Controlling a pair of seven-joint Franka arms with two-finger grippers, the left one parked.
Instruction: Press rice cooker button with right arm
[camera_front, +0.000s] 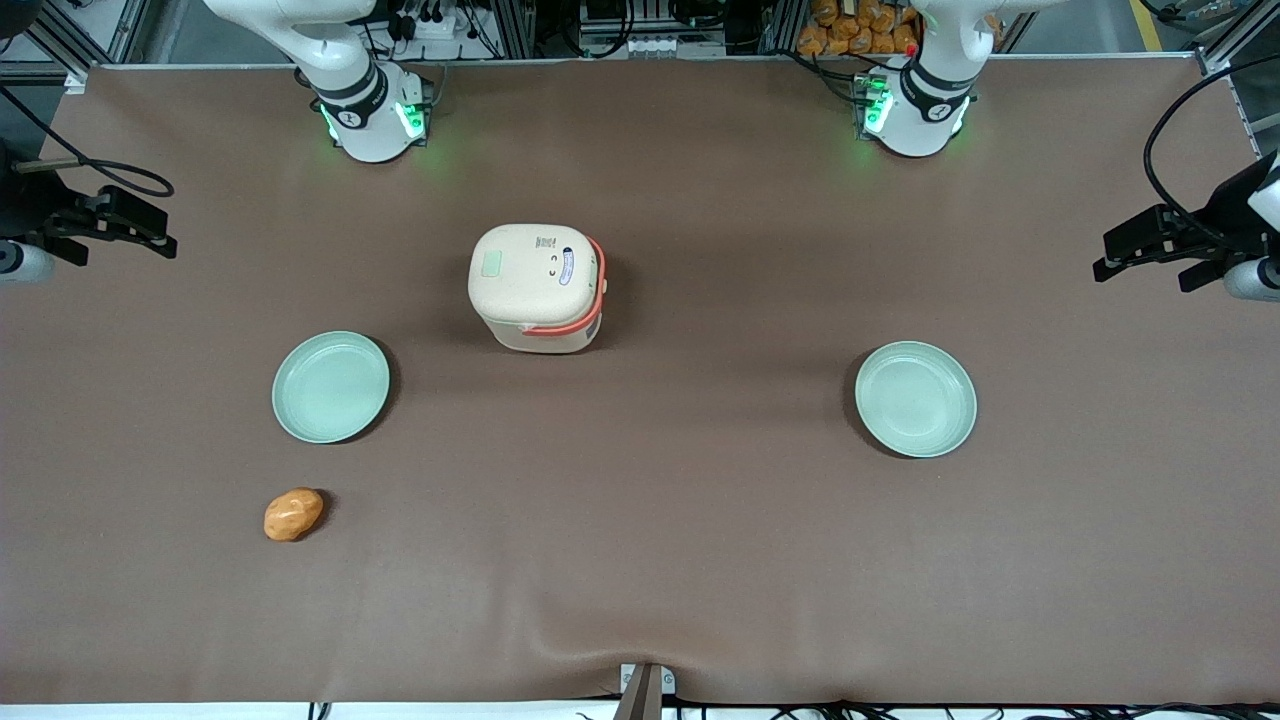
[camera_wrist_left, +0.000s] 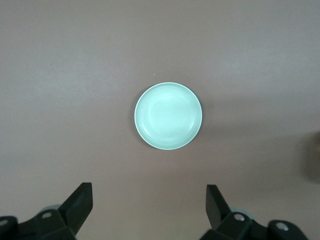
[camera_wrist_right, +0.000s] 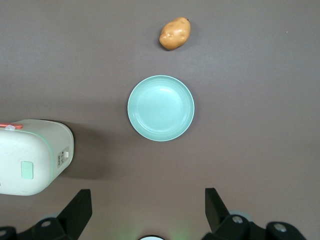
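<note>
The rice cooker (camera_front: 535, 285) stands near the table's middle, cream-beige with a coral-orange handle band and its lid closed. A pale green rectangular patch (camera_front: 492, 263) shows on the lid. The cooker also shows in the right wrist view (camera_wrist_right: 30, 157). My right arm's base (camera_front: 365, 110) stands at the table's back edge, and the arm rises out of the front view. My right gripper (camera_wrist_right: 148, 210) is open and empty. It hangs high above the bare table, apart from the cooker, which lies off to one side of it.
A pale green plate (camera_front: 331, 387) lies beside the cooker toward the working arm's end, below the gripper in the right wrist view (camera_wrist_right: 160, 108). A potato (camera_front: 293, 513) lies nearer the front camera. A second plate (camera_front: 916, 399) lies toward the parked arm's end.
</note>
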